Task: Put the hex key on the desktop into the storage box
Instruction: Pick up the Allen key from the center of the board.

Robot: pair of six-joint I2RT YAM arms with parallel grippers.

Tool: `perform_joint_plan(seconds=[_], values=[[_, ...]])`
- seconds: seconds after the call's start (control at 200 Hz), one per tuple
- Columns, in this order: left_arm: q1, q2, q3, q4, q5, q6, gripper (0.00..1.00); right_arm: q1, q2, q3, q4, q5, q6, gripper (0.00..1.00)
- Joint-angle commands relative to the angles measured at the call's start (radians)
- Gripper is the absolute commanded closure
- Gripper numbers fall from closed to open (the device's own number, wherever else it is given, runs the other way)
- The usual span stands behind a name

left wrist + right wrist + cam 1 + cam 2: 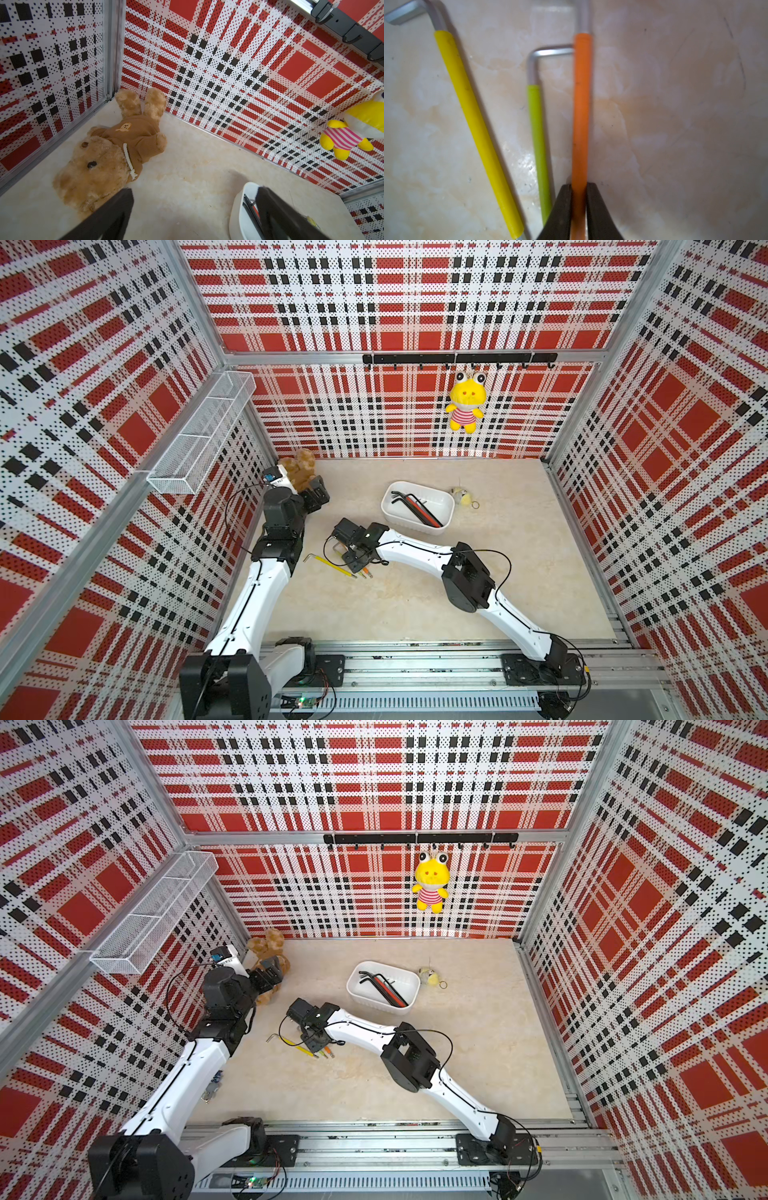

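Three hex keys are lying out on the desktop near the left arm's side, and the wrist cam on the right arm shows them up close: a yellow-sleeved hex key slanting off on its own, a green-sleeved hex key and an orange-sleeved hex key that run nearly parallel, just beside each other. The green one's bent silver end reaches over to the orange sleeve. The right gripper is clamped on that orange sleeve, a black finger pressed against each side of it, close to the plain end of the key. I can't tell whether the key is off the surface or flat on it. The storage box sits farther back towards the rear wall, well apart from the three keys, with a bunch of black and red hex keys lying diagonally inside. A small yellow keychain plush lies just beside the box. The left gripper is held up over the back-left corner with its jaws spread wide, right by a brown teddy bear lying on its side. A yellow frog plush hangs from the black hook rail on the back wall.
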Motion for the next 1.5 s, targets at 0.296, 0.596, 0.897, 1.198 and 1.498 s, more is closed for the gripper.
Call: perform_joint_plan(seconds=[0.296, 0.596, 0.897, 1.198, 1.498], values=[[0.01, -0.026, -0.014, 0.028, -0.009, -0.001, 0.01, -0.05, -0.018, -0.149, 0.001, -0.024, 0.039, 1.0], [0.009, -0.027, -0.016, 0.028, -0.014, -0.004, 0.01, -0.093, -0.131, -0.265, 0.146, -0.054, -0.009, 1.0], [0.009, -0.044, -0.02, 0.027, -0.028, -0.004, 0.01, -0.123, -0.317, -0.432, 0.346, -0.094, -0.107, 1.0], [0.009, -0.044, -0.022, 0.025, -0.035, -0.002, 0.01, -0.179, -0.488, -0.558, 0.476, -0.091, -0.159, 1.0], [0.011, -0.043, -0.021, 0.025, -0.036, 0.0, 0.01, -0.321, -0.623, -0.659, 0.494, -0.075, -0.2, 1.0]])
